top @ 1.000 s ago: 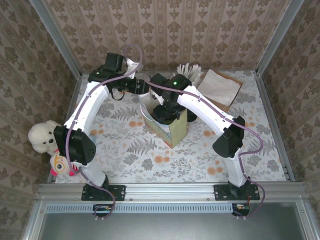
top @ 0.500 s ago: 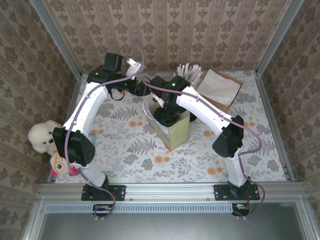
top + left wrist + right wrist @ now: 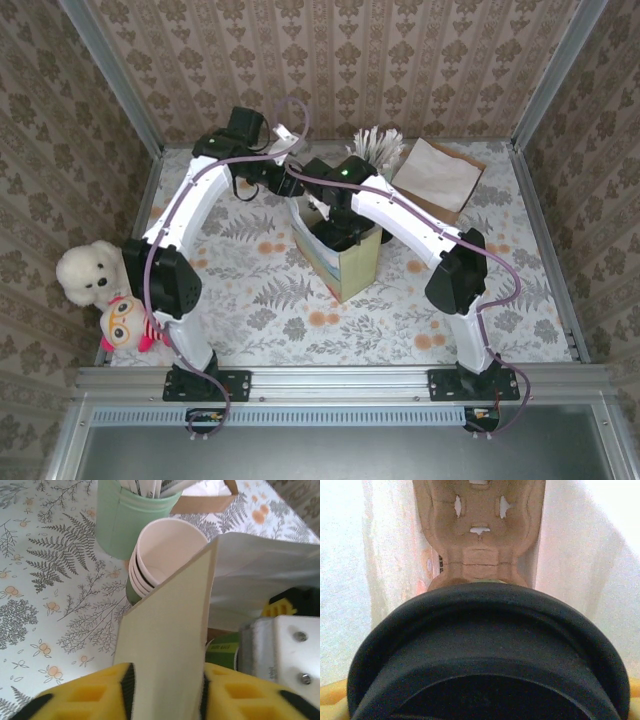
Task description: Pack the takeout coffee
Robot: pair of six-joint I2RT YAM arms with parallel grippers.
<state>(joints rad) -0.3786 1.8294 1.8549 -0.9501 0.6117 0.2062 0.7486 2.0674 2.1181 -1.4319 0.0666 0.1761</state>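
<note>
You are lowering the takeout coffee (image 3: 485, 645), gripped in the right tool (image 3: 480, 705), into the paper bag (image 3: 165, 645), toward the cardboard carrier (image 3: 480, 535) at its bottom. The left tool (image 3: 167, 695) is closing on the bag's wall. Be holding that mouth wide and keeping the cup upright, centring it over a carrier well. Compared with a second earlier, the left arm is reaching further in toward the bag.
</note>
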